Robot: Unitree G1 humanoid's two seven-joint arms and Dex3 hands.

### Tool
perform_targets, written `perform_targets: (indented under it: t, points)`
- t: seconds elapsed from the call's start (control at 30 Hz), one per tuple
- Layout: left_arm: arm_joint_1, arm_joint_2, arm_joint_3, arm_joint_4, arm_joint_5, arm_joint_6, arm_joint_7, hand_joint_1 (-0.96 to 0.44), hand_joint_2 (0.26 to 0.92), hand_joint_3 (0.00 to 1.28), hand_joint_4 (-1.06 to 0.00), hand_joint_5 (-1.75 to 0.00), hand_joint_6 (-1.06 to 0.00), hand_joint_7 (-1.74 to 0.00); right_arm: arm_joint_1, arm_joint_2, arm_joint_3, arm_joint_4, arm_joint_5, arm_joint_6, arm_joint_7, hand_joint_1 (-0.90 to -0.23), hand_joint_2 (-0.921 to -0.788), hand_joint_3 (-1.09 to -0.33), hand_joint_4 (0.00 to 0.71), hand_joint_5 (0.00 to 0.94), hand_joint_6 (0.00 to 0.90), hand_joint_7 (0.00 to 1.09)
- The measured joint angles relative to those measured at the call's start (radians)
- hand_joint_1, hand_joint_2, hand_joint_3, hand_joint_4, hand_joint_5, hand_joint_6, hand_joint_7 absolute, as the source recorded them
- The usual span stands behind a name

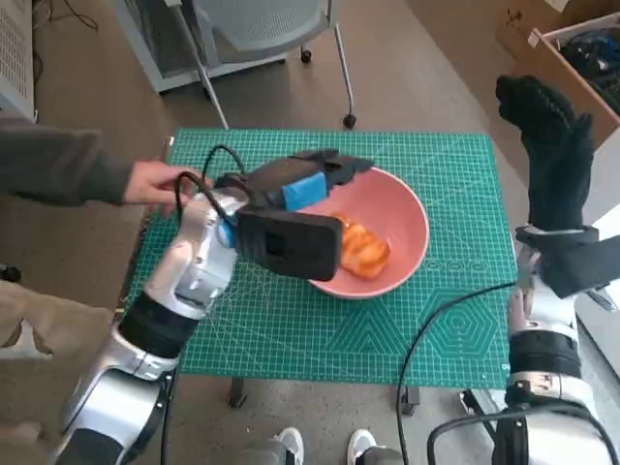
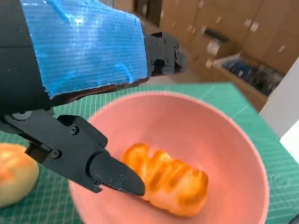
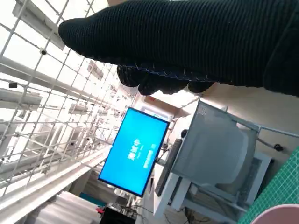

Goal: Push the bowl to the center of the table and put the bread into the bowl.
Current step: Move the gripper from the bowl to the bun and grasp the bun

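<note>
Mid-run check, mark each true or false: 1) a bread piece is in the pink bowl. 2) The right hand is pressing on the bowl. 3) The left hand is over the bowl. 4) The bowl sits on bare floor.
1) True: the bread lies inside the bowl.
2) False: the right hand is raised off to the side of the mat, touching nothing.
3) True: the left hand is over the bowl's rim.
4) False: it sits on the green mat.

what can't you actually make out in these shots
- Head view: the left hand and its wrist camera cover part of the bread and the left rim of the bowl.
- Left wrist view: a second bread beside the bowl is cut off by the picture's edge.
- Right wrist view: the right hand is a dark band; its fingers hardly show.
- The person's hand is partly behind the left arm.
</note>
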Motion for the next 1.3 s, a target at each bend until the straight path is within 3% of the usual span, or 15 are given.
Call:
perform_targets:
  t: [0.17, 0.47, 0.97, 1.3]
  points:
    - [0.050, 0.071, 0.077, -0.117, -0.032, -0.003, -0.020, -0.69, 0.781, 0.02, 0.00, 0.00, -0.02, -0.15, 0.000, 0.002, 0.000, 0.001, 0.001, 0.001, 0.000, -0.687, -0.921, -0.897, 0.178, 0.007, 0.252, 0.07]
    - [0.104, 0.190, 0.218, -0.290, -0.052, 0.071, -0.045, -0.46, 0.733, 0.00, 0.00, 0.00, -0.10, -0.08, 0.000, 0.001, -0.001, 0.007, 0.001, 0.003, 0.000, -0.692, -0.921, -0.890, 0.182, 0.006, 0.255, 0.08]
    - [0.191, 0.244, 0.257, -0.425, 0.001, 0.243, -0.060, -0.30, 0.696, 0.00, 0.00, 0.00, -0.14, -0.04, -0.016, 0.013, -0.001, 0.034, 0.010, 0.002, 0.037, -0.653, -0.921, -0.891, 0.196, 0.010, 0.251, 0.09]
    - [0.248, 0.295, 0.271, -0.435, 0.001, 0.292, -0.092, -0.22, 0.699, 0.00, 0.00, 0.00, -0.15, -0.03, -0.024, 0.015, -0.003, 0.058, 0.008, -0.007, 0.040, -0.646, -0.921, -0.893, 0.203, 0.010, 0.249, 0.10]
